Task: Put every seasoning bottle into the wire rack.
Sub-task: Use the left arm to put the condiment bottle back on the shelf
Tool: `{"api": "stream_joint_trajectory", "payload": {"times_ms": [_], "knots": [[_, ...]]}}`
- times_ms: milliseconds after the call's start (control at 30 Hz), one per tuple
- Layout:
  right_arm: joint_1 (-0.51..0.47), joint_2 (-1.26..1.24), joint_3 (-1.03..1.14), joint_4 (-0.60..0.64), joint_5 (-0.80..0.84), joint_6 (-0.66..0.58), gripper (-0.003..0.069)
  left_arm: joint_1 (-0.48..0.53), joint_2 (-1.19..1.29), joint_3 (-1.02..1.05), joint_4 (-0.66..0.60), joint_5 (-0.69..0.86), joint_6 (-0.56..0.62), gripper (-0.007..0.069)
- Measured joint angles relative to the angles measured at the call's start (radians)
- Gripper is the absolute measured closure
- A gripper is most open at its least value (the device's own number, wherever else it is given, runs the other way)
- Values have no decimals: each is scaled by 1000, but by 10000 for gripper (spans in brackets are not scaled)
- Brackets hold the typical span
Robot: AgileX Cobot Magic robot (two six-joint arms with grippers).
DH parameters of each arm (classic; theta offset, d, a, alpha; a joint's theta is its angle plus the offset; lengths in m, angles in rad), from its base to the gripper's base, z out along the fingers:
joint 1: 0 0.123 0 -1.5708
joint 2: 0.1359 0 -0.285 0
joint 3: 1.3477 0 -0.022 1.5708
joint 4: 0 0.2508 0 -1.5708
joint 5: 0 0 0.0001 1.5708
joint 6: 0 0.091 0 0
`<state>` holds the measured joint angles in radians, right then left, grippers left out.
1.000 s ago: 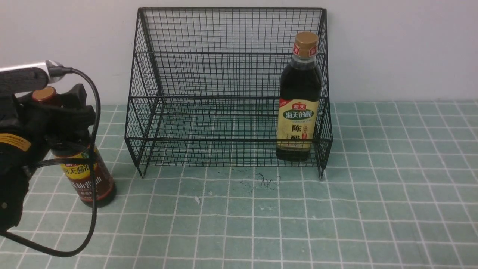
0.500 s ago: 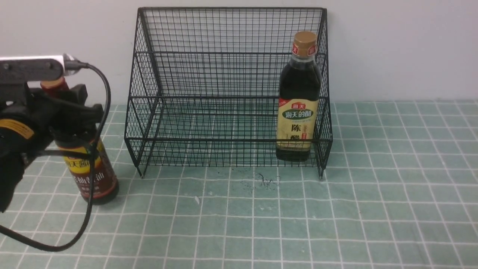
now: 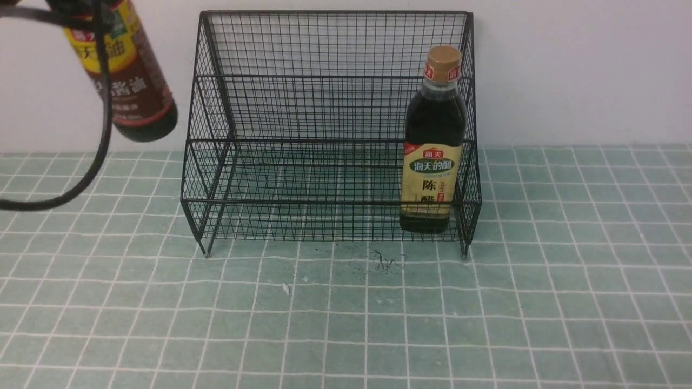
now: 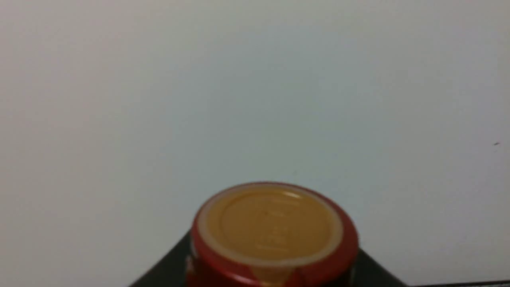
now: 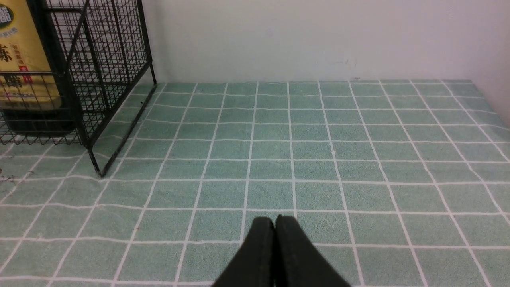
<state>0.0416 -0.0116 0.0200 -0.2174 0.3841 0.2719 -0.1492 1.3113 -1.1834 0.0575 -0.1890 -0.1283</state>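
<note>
My front view cuts the round bottle [image 3: 130,81] off at the top edge, and a black cable [image 3: 106,145] crosses its label. The left wrist view gives me only its cap [image 4: 271,227], blurred and cropped at the bottom. In the right wrist view the gold-cap bottle [image 5: 18,48] is cropped, and the right gripper [image 5: 275,218] shows only its tips. I cannot tell what the dark specks [image 3: 386,263] before the wire rack [image 3: 330,202] are.

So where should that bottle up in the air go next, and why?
Probably carry the round bottle sideways toward the robot's right, over the free left half of the wire rack. It hangs tilted, clear of the table, outside the rack's left side, while the gold-capped bottle already stands at its right end.
</note>
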Motion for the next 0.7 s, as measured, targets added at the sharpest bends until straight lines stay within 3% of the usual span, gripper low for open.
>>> {"api": "stream_joint_trajectory", "payload": {"times_ms": [400,700], "knots": [[0,0,0,0,0,-3,673,-63,377,-311,0,3,-6,368],[0,0,0,0,0,-15,673,-64,528,-382,1,50,-6,368]]}}
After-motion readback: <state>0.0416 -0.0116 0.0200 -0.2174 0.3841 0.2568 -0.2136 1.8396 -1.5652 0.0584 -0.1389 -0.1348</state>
